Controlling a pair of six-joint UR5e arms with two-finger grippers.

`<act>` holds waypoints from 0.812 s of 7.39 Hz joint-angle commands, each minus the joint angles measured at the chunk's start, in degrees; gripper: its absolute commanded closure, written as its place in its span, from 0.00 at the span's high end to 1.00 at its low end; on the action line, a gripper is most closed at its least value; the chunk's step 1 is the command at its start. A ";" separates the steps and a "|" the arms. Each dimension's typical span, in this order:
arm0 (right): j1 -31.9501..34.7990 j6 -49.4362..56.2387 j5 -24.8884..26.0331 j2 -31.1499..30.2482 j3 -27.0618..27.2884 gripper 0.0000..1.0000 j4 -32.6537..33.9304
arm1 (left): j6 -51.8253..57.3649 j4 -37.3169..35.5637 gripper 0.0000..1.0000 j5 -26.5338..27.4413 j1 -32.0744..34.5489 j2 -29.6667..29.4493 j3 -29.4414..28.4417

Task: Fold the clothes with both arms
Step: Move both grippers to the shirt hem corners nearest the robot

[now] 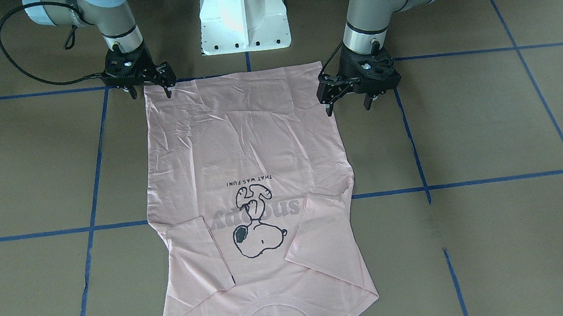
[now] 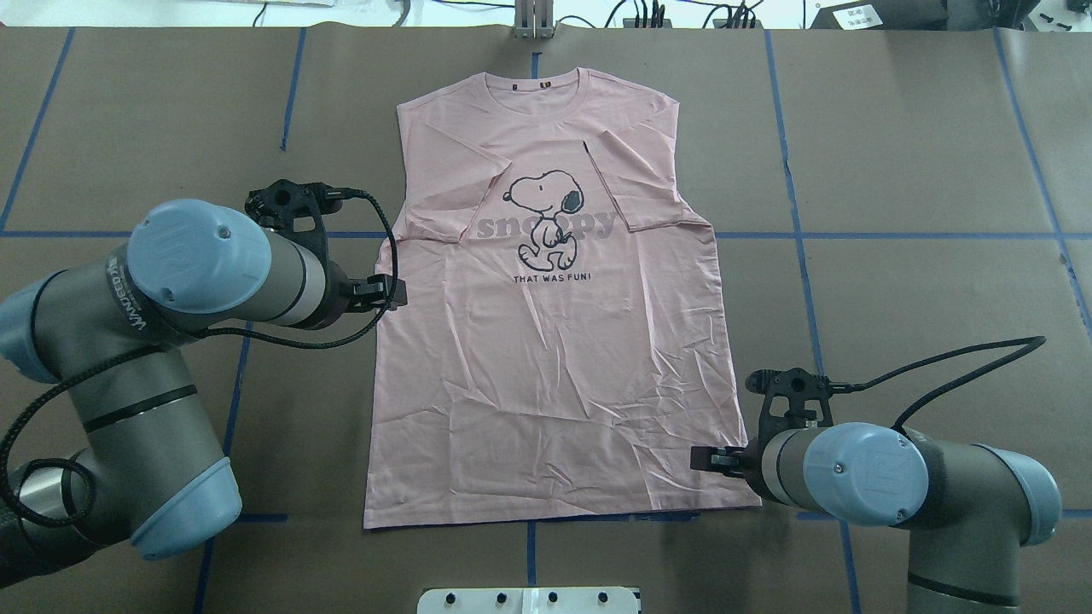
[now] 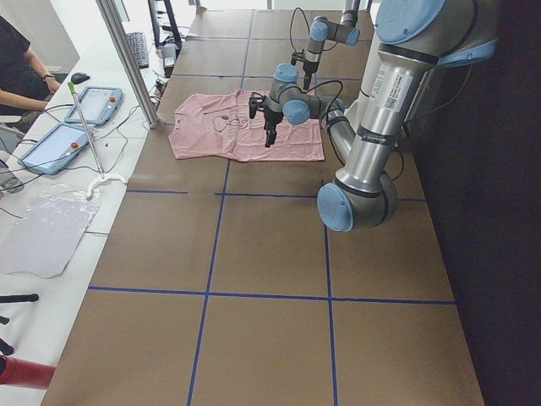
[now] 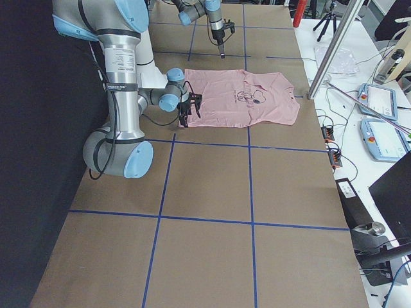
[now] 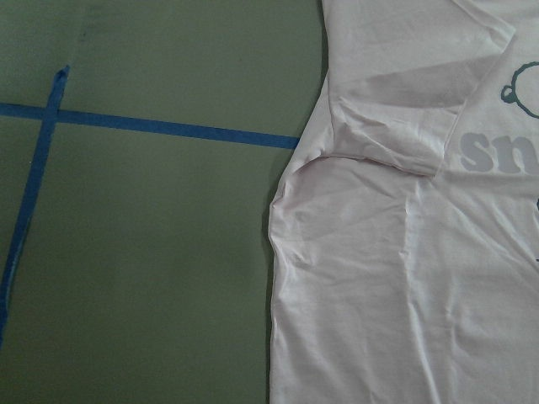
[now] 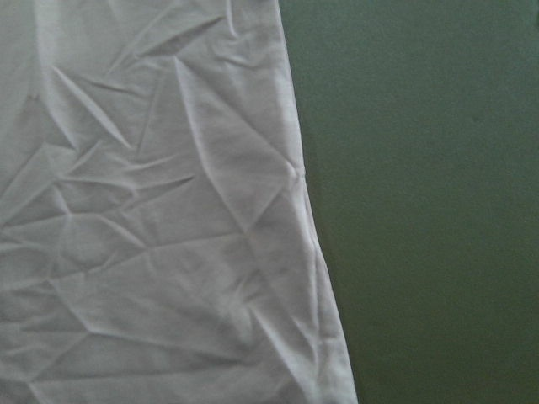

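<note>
Nearest, the left arm (image 2: 213, 273) holds the left gripper (image 1: 347, 104), jaws spread, beside the T-shirt (image 2: 554, 384) (flat, collar far, sleeves tucked in). Over the near right hem corner hovers the right gripper (image 1: 150, 92), also spread. Mismatched grips could skew the fold or spill the sleeves.

The pale pink T-shirt (image 2: 546, 384) bears two readable prints on its front; the grey lettering (image 2: 495, 228) reads "snoopy" in lower case, running behind the cartoon dog (image 2: 546, 192); the black caption (image 2: 552, 279) just under the dog reads "THAT WAS FUN!" in small capitals; in the front-facing view both stand upside down; the left wrist view catches only "sn"; the left arm (image 2: 281, 281) carries white lettering beside its blue cap, too blurred to read for certain; its white label in the left side view is too small to read.
</note>
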State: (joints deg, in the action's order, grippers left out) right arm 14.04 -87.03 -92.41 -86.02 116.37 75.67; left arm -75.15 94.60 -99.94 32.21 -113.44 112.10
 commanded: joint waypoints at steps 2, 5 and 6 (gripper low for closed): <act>-0.24 -0.07 -1.54 -0.99 -0.35 1.00 0.00 | -0.18 -0.03 1.00 -0.17 -0.04 -0.64 -0.12; -0.85 0.02 -1.81 -1.08 -0.44 0.90 -0.08 | -0.18 -0.12 1.00 -0.17 -0.13 -0.73 -0.04; -0.94 -0.07 -1.89 -1.08 -0.44 0.64 -0.08 | -0.18 -0.12 1.00 -0.17 -0.13 -0.99 -0.12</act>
State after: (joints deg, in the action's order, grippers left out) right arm 13.31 -87.03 -94.24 -87.09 115.92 75.60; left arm -75.32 94.51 -100.11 32.11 -114.23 112.00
